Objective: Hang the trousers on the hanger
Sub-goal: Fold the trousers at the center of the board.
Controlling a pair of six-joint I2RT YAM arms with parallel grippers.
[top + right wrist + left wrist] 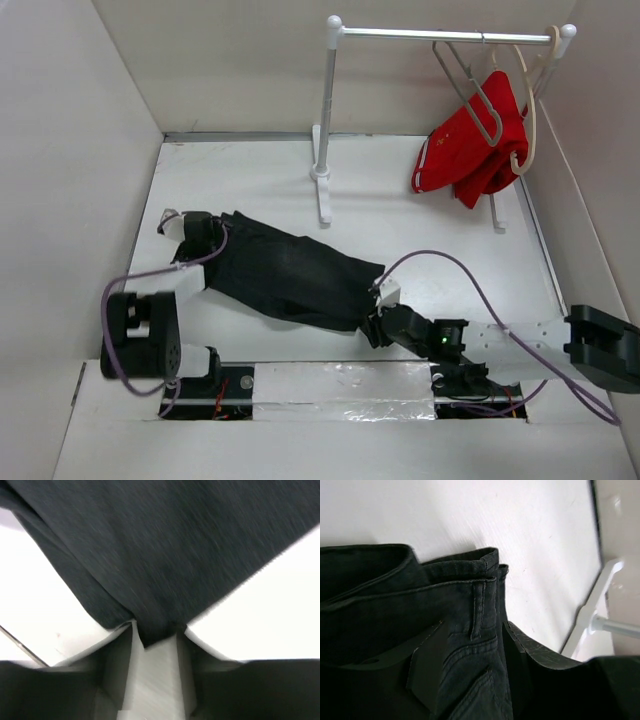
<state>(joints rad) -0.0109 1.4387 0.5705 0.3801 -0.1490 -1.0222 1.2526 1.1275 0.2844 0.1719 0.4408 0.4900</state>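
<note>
The black-charcoal trousers lie flat across the middle of the table, waist to the left and leg ends to the right. My left gripper is part open at the waistband; the left wrist view shows denim between the fingers of the gripper. My right gripper is at the leg end; in the right wrist view its fingertips are part open around a corner of the dark cloth. The thin grey metal hanger hangs on the rail at the back right, far from both grippers.
A white rack with a metal rail and post stands at the back. A cream-beige hanger and a red garment hang at its right end. White walls close in the table on the left, back and right.
</note>
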